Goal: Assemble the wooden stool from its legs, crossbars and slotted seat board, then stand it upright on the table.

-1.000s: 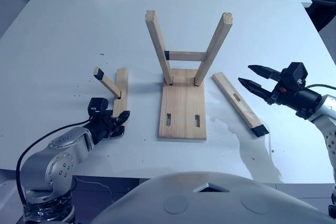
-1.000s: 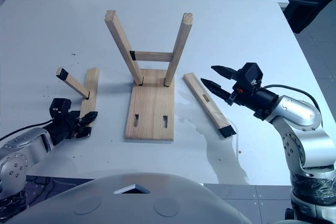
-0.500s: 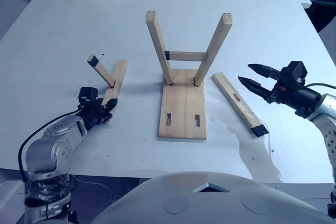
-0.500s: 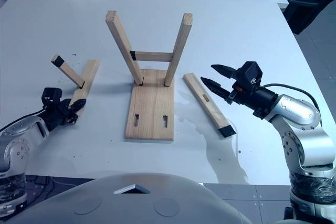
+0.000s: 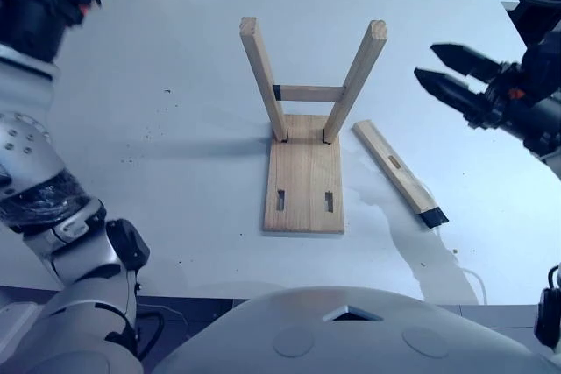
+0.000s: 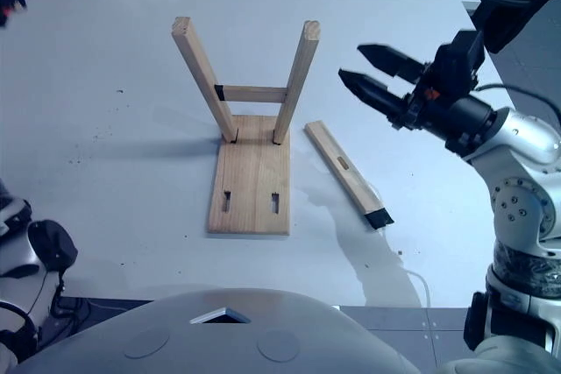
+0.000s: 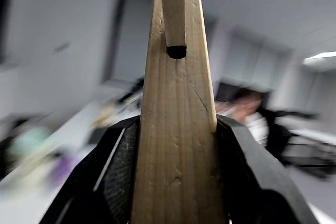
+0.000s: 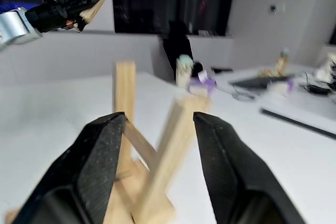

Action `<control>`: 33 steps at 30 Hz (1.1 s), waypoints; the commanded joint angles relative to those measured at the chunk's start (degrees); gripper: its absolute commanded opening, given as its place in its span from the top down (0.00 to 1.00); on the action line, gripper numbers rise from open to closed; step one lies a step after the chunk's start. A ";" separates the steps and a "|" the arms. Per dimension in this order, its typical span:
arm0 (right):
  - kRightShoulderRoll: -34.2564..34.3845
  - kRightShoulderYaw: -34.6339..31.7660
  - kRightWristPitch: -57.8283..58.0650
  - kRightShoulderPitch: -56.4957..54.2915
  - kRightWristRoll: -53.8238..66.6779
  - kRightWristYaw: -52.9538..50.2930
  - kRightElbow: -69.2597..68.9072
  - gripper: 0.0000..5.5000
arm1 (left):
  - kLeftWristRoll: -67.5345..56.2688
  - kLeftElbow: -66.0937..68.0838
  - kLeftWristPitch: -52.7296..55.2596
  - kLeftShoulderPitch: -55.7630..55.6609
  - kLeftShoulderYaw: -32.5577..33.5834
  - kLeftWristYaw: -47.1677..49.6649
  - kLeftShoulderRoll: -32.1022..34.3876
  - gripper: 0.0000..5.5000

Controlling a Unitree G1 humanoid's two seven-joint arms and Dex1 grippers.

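Your seat board (image 5: 304,186) holds two standing legs (image 5: 263,76) and one crossbar (image 5: 311,93), one loose leg (image 5: 399,170) lies at its 3 o'clock, right claw (image 6: 351,61) spread, left claw (image 7: 178,150) pinching one wooden piece (image 7: 176,93).

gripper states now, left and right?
Left gripper: closed on the wooden leg piece.
Right gripper: open, empty.

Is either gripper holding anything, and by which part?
Left gripper holds a leg, jaws on its sides short of the inserted crossbar. Right gripper is open and empty.
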 commanded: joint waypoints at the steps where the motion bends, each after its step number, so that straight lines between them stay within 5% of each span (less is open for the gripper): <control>1: -1.09 0.41 3.44 -7.11 5.03 0.15 1.25 0.56 | -15.55 -8.17 5.57 -3.27 -4.17 -3.24 0.42 0.63; 11: -3.39 1.99 16.31 -20.26 27.28 4.70 6.10 0.32 | -28.36 -18.78 8.73 3.54 -17.02 -11.93 0.55 0.63; 33: -0.17 9.47 19.58 -29.22 23.02 7.78 8.76 0.32 | -13.12 -18.84 2.62 13.39 -25.82 -21.64 0.30 0.63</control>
